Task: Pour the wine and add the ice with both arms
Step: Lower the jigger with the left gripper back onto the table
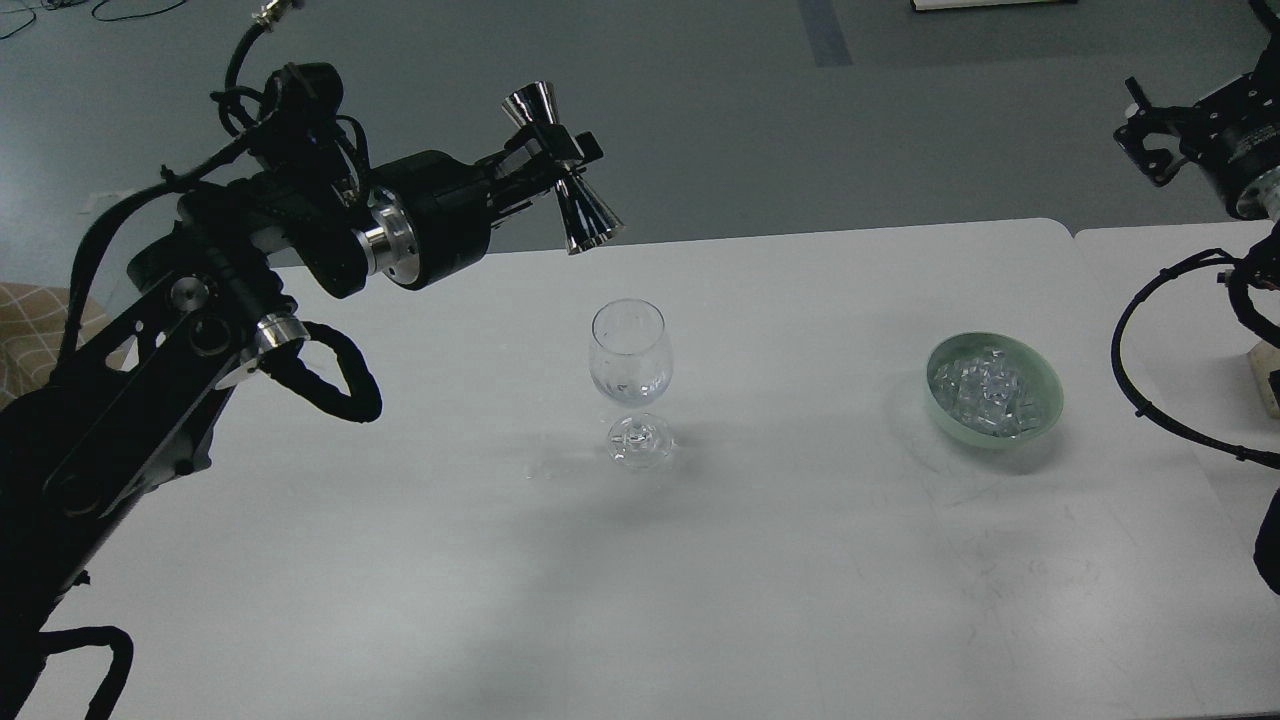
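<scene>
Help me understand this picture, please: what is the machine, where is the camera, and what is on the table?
The camera sits in a humanoid robot's head, looking down at a white table. The black jointed limbs at either side are its arms. The left hand, raised above the table, is shut on a shiny metal jigger, tilted. On the table stand a clear wine glass and a pale green bowl of ice. The right hand holds nothing visible; its fingers are unclear.
</scene>
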You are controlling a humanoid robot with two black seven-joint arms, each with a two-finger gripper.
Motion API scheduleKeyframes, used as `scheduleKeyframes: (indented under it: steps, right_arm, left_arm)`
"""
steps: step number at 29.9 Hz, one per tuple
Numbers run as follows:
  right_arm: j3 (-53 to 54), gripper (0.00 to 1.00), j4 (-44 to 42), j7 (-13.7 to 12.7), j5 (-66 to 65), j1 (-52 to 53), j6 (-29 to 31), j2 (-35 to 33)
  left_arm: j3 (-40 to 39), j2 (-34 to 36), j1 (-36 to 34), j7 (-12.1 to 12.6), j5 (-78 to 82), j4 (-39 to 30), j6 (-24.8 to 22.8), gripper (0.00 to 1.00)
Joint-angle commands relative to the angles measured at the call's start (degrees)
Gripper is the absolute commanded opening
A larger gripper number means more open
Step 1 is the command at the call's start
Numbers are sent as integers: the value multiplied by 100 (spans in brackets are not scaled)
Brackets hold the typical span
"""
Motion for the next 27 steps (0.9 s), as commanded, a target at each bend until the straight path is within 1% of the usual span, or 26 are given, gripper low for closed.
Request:
scheduleKeyframes:
  steps: [1,3,6,8,10,12,16,18,19,23,24,27]
  right_arm:
    - [-1,100,8,-4,-1,-12,-1,-60]
    - [-10,100,8,-4,-1,-65,8,-60]
    - [-54,100,35,-4,-1,-162,17,-60]
    - [-54,100,35,-4,-1,-206,17,-60]
    - [-54,100,35,-4,-1,-223,17,-60]
    - [-54,100,35,-4,-1,-223,17,-60]
    - [-54,100,35,-4,-1,-223,8,-60]
    - [-63,100,35,-4,-1,-232,17,-60]
    - [-63,100,35,-4,-1,-232,17,-60]
    - [-80,100,35,-13,-1,-223,-36,-60]
    - [-80,100,35,-13,-10,-215,-45,-60]
    - [-98,100,43,-4,-28,-223,-45,-60]
  left_arm:
    - [-354,31,72,0,-425,56,23,0]
    - [-627,31,256,0,-803,126,93,0]
    - [-970,-13,512,0,-1270,197,374,0]
    - [-1182,-22,670,0,-1621,197,620,0]
    - [-1567,-13,933,0,-2191,223,875,0]
    - [-1814,-13,1065,0,-2508,284,963,0]
    - [-2622,-57,1548,0,-3562,592,1244,0]
    - [-2859,-57,1768,0,-3914,671,1358,0]
    - [-2861,-57,1769,0,-3916,672,1359,0]
    - [-3264,-100,2444,0,-4241,821,1315,0]
    - [-3396,-214,2646,0,-4398,838,1324,0]
    - [-3581,-573,2876,0,-4880,1031,1385,0]
